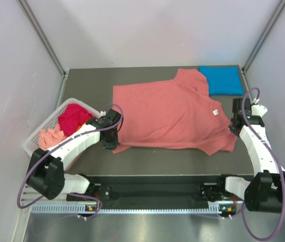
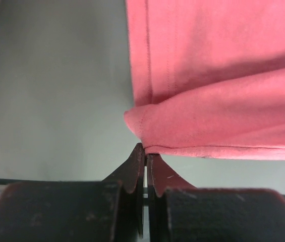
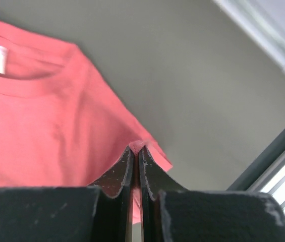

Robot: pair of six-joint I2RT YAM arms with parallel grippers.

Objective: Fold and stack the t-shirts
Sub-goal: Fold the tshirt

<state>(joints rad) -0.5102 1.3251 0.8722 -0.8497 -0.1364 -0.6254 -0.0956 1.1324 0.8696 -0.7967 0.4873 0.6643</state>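
A salmon-pink t-shirt (image 1: 172, 113) lies spread across the middle of the dark table, its collar and white label (image 1: 215, 112) toward the right. My left gripper (image 1: 111, 141) is shut on its near-left hem corner; in the left wrist view the fingertips (image 2: 146, 151) pinch the folded edge of the pink cloth (image 2: 213, 75). My right gripper (image 1: 234, 126) is shut on the shirt's right edge beside the collar; the right wrist view shows a small pinch of cloth (image 3: 41, 111) between the tips (image 3: 136, 150). A folded bright blue t-shirt (image 1: 222, 79) lies at the far right.
A white slatted basket (image 1: 34, 137) stands at the left edge, holding a magenta shirt (image 1: 73, 118) and a pale orange-pink one (image 1: 51, 136). Grey walls close in the table on three sides. A metal rail (image 1: 132, 206) runs along the near edge between the arm bases.
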